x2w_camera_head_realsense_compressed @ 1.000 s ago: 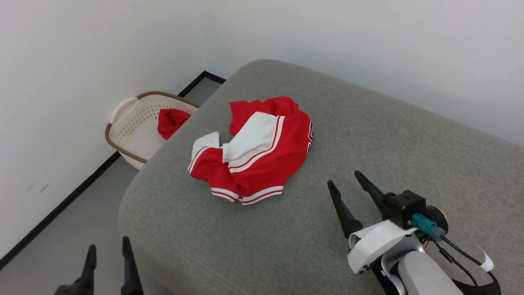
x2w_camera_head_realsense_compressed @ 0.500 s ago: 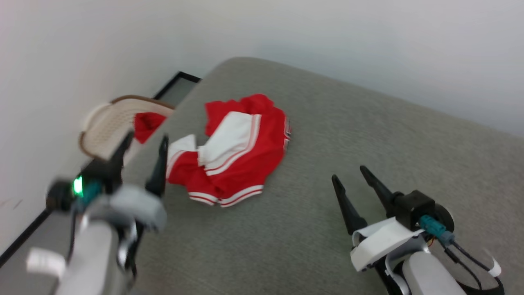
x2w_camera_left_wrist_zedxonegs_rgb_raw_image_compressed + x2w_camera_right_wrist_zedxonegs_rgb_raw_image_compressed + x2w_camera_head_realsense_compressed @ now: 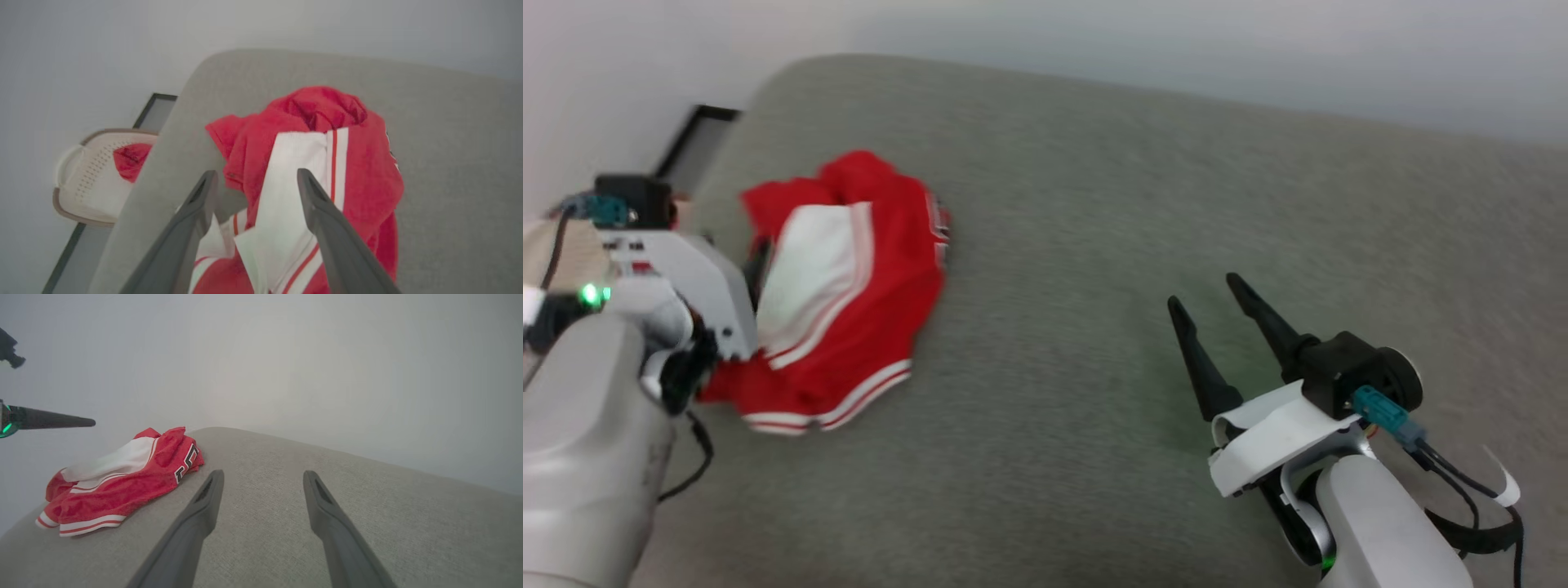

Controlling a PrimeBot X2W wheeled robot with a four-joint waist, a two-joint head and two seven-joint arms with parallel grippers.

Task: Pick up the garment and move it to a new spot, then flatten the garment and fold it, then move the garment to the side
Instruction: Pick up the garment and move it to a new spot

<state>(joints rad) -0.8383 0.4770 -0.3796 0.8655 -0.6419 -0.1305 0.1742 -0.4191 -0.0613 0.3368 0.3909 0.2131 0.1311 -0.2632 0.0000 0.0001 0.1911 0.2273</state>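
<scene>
The shirt (image 3: 849, 286) was seen crumpled at the left end of a grey cushion (image 3: 1094, 204). The left gripper (image 3: 256, 173) was held just above it, fingers spread wide, nothing gripped. The right gripper (image 3: 1203, 291) was held well apart over bare cushion, likewise spread and empty. A basket (image 3: 77, 192) was seen beside the cushion.

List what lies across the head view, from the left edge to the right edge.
In order: left arm, its pale wrist at the edge → garment, crumpled on the grey cushion → right gripper, fingers apart.
</scene>
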